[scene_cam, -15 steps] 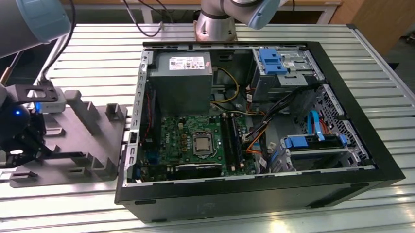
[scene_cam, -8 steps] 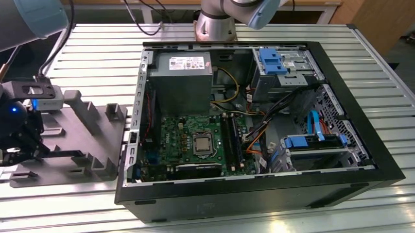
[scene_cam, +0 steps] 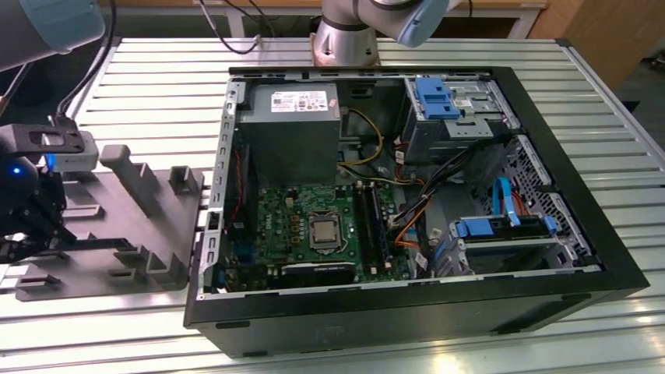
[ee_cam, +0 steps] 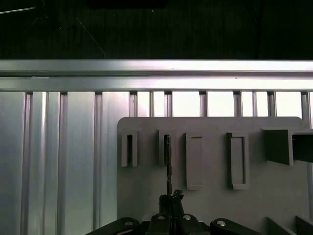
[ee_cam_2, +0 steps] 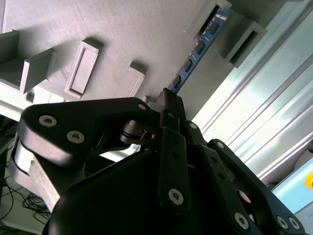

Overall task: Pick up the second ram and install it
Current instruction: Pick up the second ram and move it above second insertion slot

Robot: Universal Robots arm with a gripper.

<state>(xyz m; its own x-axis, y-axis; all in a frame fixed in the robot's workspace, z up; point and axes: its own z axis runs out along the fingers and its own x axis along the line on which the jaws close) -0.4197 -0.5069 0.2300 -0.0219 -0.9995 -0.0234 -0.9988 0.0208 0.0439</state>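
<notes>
The second ram point(ee_cam_2: 198, 51) is a slim dark board with small chips, held on edge just above the grey tray point(ee_cam_2: 122, 34). In the first wrist view the second ram point(ee_cam: 168, 161) shows edge-on, running from over a tray slot down to my fingers. My gripper point(ee_cam_2: 168, 100) is shut on the stick's near end, with the stick lifted clear of its slot. In the exterior view my gripper point(scene_cam: 26, 226) hangs over the tray point(scene_cam: 135, 234) at the exterior view's left. The long black motherboard slots point(scene_cam: 371, 227) lie inside the open computer case point(scene_cam: 416, 312).
Raised grey blocks point(scene_cam: 120, 167) stand on the tray close to my gripper. The case walls rise above the ribbed metal table point(scene_cam: 156, 86). Inside are a power supply point(scene_cam: 286, 128), orange and black cables point(scene_cam: 416, 222) and blue drive brackets point(scene_cam: 488, 227).
</notes>
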